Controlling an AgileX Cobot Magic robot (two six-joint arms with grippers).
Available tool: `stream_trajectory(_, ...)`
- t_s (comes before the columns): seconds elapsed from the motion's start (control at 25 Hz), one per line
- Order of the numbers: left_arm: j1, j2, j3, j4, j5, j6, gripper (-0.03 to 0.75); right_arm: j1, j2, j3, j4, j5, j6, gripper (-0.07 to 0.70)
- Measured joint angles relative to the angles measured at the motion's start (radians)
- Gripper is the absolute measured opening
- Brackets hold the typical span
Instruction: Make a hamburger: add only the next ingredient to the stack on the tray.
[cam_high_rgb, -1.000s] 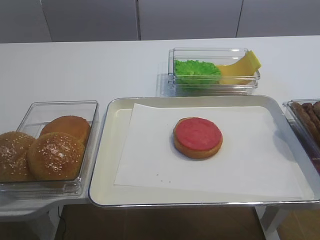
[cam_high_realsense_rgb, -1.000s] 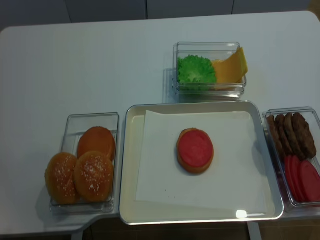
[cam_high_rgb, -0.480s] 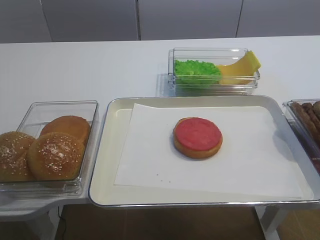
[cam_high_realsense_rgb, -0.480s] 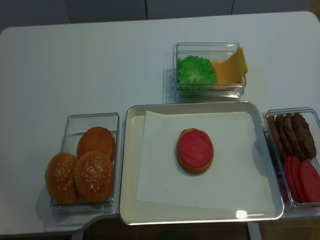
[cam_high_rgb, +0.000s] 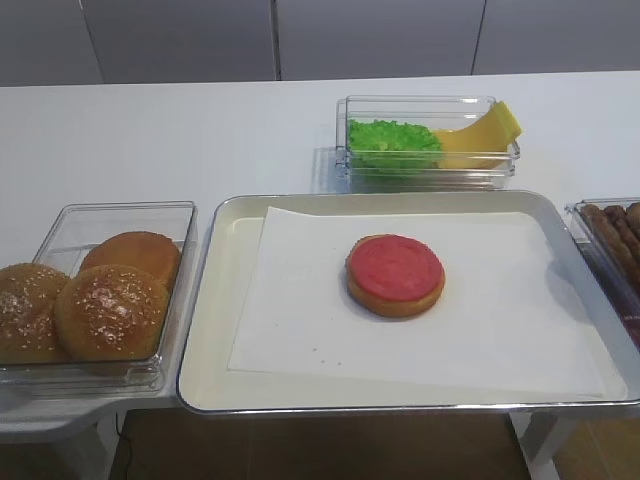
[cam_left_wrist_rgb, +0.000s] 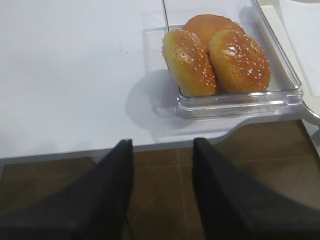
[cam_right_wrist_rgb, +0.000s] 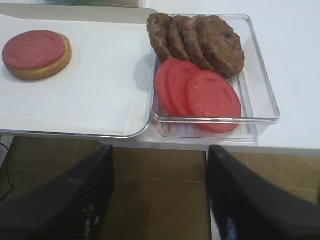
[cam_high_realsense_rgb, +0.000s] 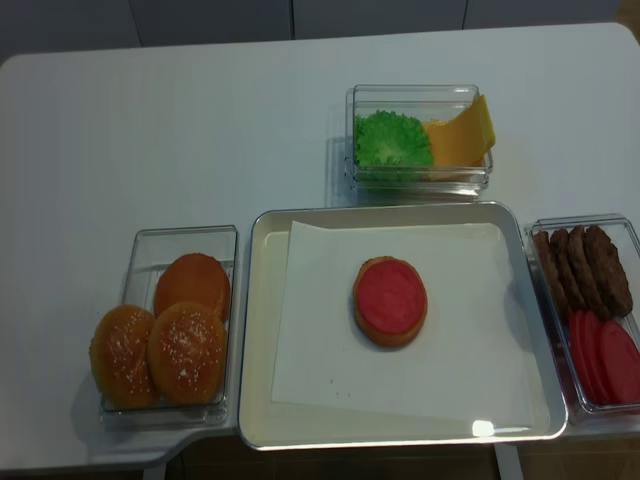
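where the white table (cam_high_realsense_rgb: 150, 130) runs bare at left and back: cream tray (cam_high_realsense_rgb: 262, 330), silver rim, white paper (cam_high_realsense_rgb: 470, 340) open around bun half (cam_high_realsense_rgb: 388, 334); flat red-pink disc (cam_high_realsense_rgb: 391, 296) on its cut face. right gripper (cam_right_wrist_rgb: 159, 200) wide, empty, off table's edge. left gripper (cam_left_wrist_rgb: 162, 192) parted, empty.

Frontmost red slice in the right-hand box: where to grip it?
On the frontmost red slice, likely the edge lying over the next slice, approached from above: that edge looks propped up and exposed, while the clear box wall crowds its other edges.
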Motion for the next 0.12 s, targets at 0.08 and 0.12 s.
stream_trajectory(0.08,0.000,0.000,0.000,0.000,0.000,0.000,0.299,0.000,0.000,0.000,0.000,0.000,0.000,0.439)
stream_trajectory(0.12,0.000,0.000,0.000,0.000,0.000,0.000,0.299,0.000,0.000,0.000,0.000,0.000,0.000,0.439)
